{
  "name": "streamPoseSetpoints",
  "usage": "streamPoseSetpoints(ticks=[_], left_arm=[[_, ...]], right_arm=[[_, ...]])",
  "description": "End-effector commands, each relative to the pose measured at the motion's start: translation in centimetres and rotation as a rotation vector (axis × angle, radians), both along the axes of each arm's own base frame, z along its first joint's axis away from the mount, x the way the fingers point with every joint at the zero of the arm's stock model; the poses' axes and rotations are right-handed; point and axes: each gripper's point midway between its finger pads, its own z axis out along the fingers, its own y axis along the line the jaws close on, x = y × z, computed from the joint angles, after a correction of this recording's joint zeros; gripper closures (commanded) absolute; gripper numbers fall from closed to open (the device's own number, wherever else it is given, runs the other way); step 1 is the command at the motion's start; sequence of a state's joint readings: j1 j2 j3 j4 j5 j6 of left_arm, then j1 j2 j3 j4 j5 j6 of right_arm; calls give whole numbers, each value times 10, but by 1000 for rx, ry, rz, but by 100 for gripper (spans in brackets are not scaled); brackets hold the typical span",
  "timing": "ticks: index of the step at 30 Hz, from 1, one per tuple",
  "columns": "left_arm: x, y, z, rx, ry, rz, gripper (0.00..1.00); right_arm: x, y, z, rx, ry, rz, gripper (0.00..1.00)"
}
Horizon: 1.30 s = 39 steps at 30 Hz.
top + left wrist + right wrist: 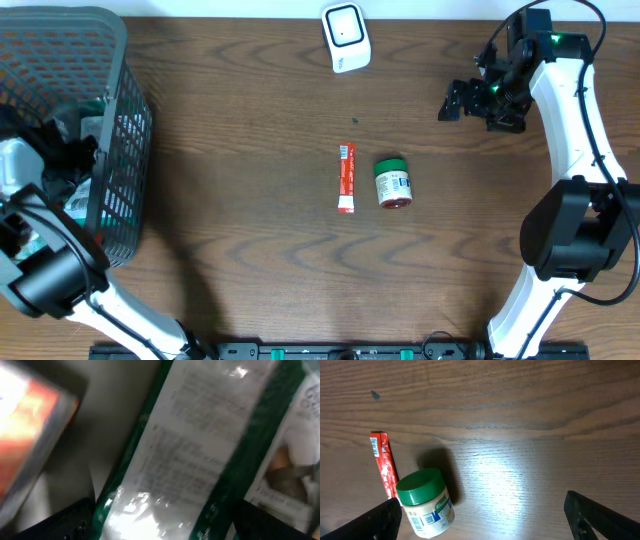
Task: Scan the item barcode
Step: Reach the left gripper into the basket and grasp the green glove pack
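Right end effector (490, 519) hangs open and empty above the surface (240, 120) near its far right corner. Left end effector (165, 527) is inside the basket (128, 60) at the left edge, fingers wide either side of a blurred green-and-white packet (200, 450); whether they clamp it I cannot tell. Mid-surface lie a green-lidded jar (392, 184) and, just beside it, a red stick pack (346, 178); the white scanner (346, 38) sits at the far edge

right arm (572, 100) — white shells, black joints | green light (556, 40), black cable (598, 20) | left arm (130, 314) — same white
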<state>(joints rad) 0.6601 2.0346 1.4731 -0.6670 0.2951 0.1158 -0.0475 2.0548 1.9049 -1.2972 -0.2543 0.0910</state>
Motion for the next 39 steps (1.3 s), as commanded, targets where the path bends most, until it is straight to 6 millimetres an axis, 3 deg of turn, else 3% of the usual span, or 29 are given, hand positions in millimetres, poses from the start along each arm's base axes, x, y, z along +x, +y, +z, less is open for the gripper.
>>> streamPoseSetpoints(ticks=[1, 5, 7, 10, 13, 16, 17, 21, 27, 32, 39], left_arm=[[6, -19, -21, -69, 8, -87, 11], [4, -25, -32, -85, 36, -98, 15], [3, -26, -32, -90, 41, -97, 27], [2, -27, -32, -92, 44, -97, 35], [2, -26, -30, -89, 40, -97, 57], [6, -24, -22, -75, 22, -97, 88], [8, -22, -18, -68, 13, -97, 93], [17, -15, 15, -21, -46, -94, 93], [21, -11, 84, 79, -174, -85, 93], [19, -9, 116, 124, -228, -58, 93], [1, 14, 166, 291, -260, 89, 93]], right_arm=[[3, -1, 5, 4, -18, -1, 1], [3, -1, 5, 3, -18, -1, 1], [3, -1, 5, 3, -18, -1, 1], [3, -1, 5, 4, -18, -1, 1], [3, -1, 5, 3, -18, -1, 1], [3, -1, 5, 3, -18, -1, 1], [3, -1, 5, 4, -18, -1, 1], [3, -1, 5, 3, -18, -1, 1], [3, -1, 5, 3, -18, -1, 1], [3, -1, 5, 3, -18, -1, 1], [3, -1, 5, 3, -18, -1, 1]])
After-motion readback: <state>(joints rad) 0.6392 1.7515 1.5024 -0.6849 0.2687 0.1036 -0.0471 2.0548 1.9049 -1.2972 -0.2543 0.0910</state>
